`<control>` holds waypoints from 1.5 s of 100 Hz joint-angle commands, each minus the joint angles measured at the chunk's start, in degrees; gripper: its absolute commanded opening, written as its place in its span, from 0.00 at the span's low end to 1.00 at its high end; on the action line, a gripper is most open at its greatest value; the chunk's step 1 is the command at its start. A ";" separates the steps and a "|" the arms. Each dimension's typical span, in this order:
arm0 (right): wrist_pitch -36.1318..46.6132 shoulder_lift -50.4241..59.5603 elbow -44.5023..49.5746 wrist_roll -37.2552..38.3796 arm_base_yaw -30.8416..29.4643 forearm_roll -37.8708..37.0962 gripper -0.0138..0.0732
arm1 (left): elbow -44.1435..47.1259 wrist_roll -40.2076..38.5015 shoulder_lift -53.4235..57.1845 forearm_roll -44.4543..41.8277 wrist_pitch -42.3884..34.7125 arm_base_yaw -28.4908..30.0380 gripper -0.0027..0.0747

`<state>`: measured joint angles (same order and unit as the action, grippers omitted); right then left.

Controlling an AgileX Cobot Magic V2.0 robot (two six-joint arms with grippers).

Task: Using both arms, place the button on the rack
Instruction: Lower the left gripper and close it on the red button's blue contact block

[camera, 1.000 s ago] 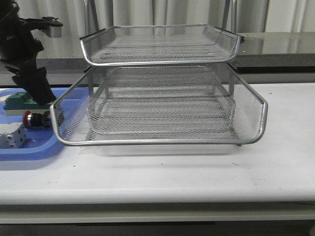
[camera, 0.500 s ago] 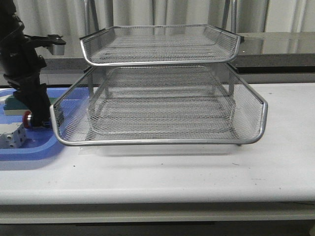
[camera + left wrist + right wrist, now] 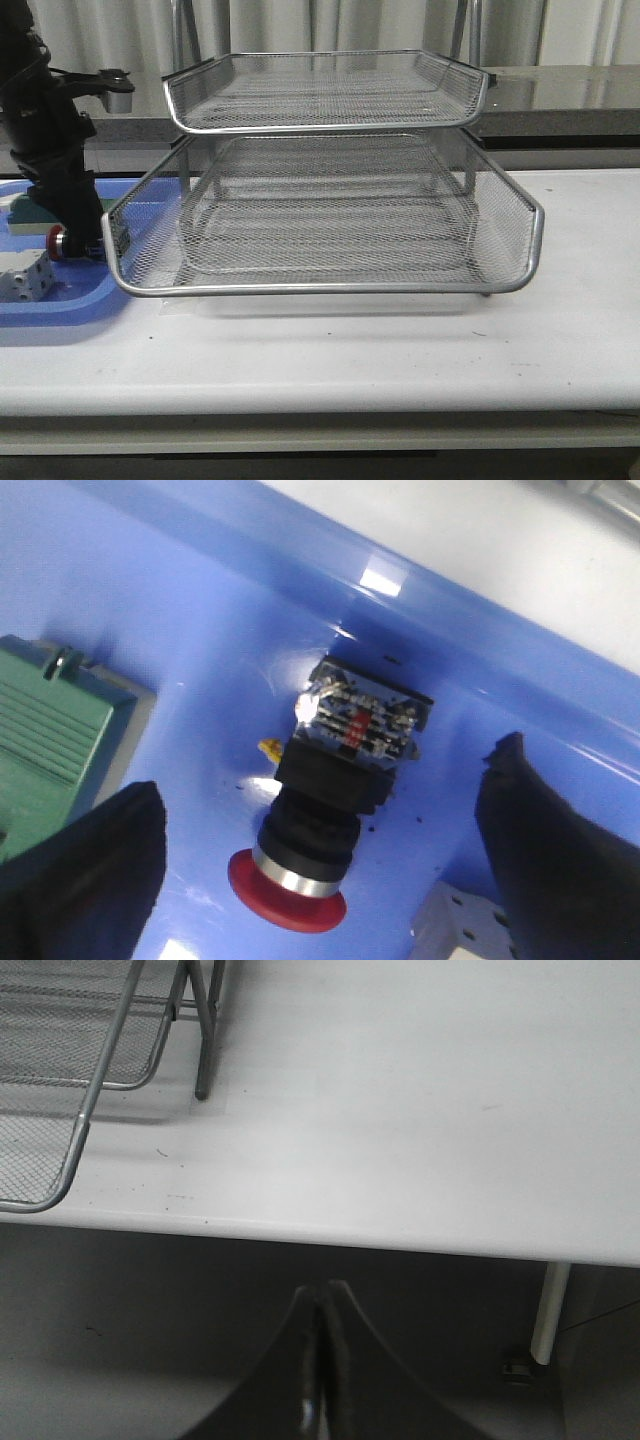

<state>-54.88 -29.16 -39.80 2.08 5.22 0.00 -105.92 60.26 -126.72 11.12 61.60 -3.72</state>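
Front view: the left hand (image 3: 72,238) hangs over the flat blue plastic tray (image 3: 85,296), beside the silver wire-mesh rack (image 3: 330,215), whose visible tiers hold nothing.

Left wrist view: its fingers (image 3: 90,860) are spread around the red-capped black button (image 3: 320,825), untouched; the round body could roll free on closing.

Right wrist view: the right hand (image 3: 322,1380) is pressed together off the white tabletop (image 3: 420,1100).

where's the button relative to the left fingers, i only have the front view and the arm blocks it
Observer: The button lies on the blue tray, between the open left gripper fingers, untouched.
Operator: which way is the red cap facing
Observer: Left in your front view; the terminal block points right.
Operator: and the right arm, not in my view
Observer: The right gripper is shut, empty, off the table edge beside the rack.
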 commanded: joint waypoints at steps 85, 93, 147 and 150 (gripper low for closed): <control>3.39 -0.19 -2.02 0.05 -0.20 -1.04 0.08 | -1.80 1.85 -0.16 2.00 -3.00 -1.24 0.80; 3.39 -0.19 -2.02 0.05 -0.20 -1.04 0.08 | -1.80 1.85 -0.25 2.00 -2.89 -1.24 0.80; 3.39 -0.19 -2.02 0.05 -0.20 -1.04 0.08 | -1.80 1.85 -0.38 -1.66 -1.34 -1.24 0.15; 3.39 -0.19 -2.02 0.05 -0.20 -1.04 0.08 | -1.80 1.85 -0.22 -1.80 -1.34 -1.24 0.13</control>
<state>-54.88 -29.16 -39.80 2.08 5.22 0.00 -106.34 62.10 -130.55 9.69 59.78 -4.68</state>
